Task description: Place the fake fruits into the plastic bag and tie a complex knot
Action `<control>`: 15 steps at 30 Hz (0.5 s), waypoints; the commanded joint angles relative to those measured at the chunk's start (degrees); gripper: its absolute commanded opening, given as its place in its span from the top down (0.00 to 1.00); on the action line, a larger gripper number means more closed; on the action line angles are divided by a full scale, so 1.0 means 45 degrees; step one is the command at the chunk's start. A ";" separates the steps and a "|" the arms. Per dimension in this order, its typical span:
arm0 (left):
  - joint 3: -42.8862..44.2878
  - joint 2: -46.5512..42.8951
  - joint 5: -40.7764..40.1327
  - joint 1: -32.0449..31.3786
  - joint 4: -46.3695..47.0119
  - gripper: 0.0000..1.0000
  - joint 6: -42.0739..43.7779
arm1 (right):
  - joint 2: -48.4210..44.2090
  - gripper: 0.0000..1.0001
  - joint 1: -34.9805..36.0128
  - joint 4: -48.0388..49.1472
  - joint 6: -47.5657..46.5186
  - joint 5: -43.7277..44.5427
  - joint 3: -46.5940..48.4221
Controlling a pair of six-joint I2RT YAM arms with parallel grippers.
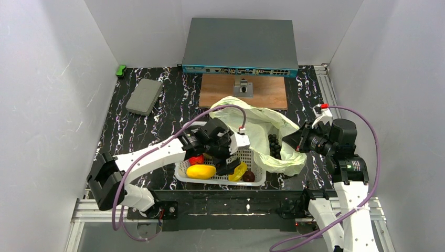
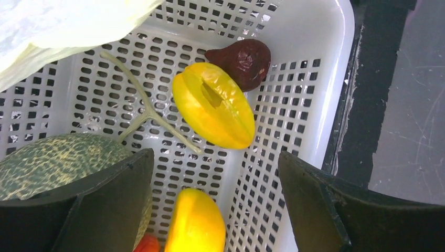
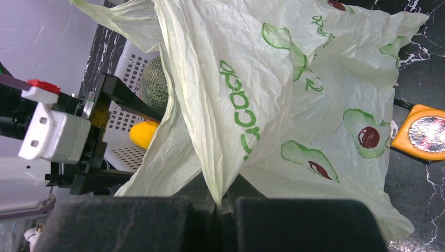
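Observation:
The white basket (image 1: 182, 173) holds a yellow mango (image 1: 201, 171), a red fruit (image 1: 195, 159), a yellow ridged fruit (image 1: 239, 172) and a small dark red plum (image 1: 249, 177). My left gripper (image 1: 229, 161) hangs open over the basket. In its wrist view its jaws (image 2: 215, 210) straddle the mango (image 2: 197, 220), with the netted melon (image 2: 52, 163) at the left finger and the plum (image 2: 241, 60) beyond. The avocado-print plastic bag (image 1: 262, 131) lies open at the right of the basket, partly over it, with dark grapes (image 1: 274, 146) inside. My right gripper (image 3: 220, 207) is shut on a fold of the bag (image 3: 273, 94).
A grey network switch (image 1: 239, 47) and a wooden board (image 1: 244, 90) stand at the back, a grey block (image 1: 143, 96) at the back left. An orange tape measure (image 3: 425, 134) lies past the bag. White walls enclose the table.

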 commanded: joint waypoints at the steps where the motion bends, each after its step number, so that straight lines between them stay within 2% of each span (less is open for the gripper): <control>1: -0.0553 0.0075 -0.1330 -0.0823 0.1846 0.13 -0.1118 | 0.0011 0.99 -0.0040 0.0616 0.0072 0.0114 0.0294; 7: -0.0619 0.1359 -0.2249 -0.1501 0.2902 0.09 -0.1576 | -0.0029 0.99 -0.0047 0.0471 0.0021 0.0249 0.0359; 15: -0.1033 0.2532 -0.2904 -0.1657 0.3597 0.11 -0.1321 | -0.0063 0.99 -0.0055 0.0323 -0.0142 0.0278 0.0410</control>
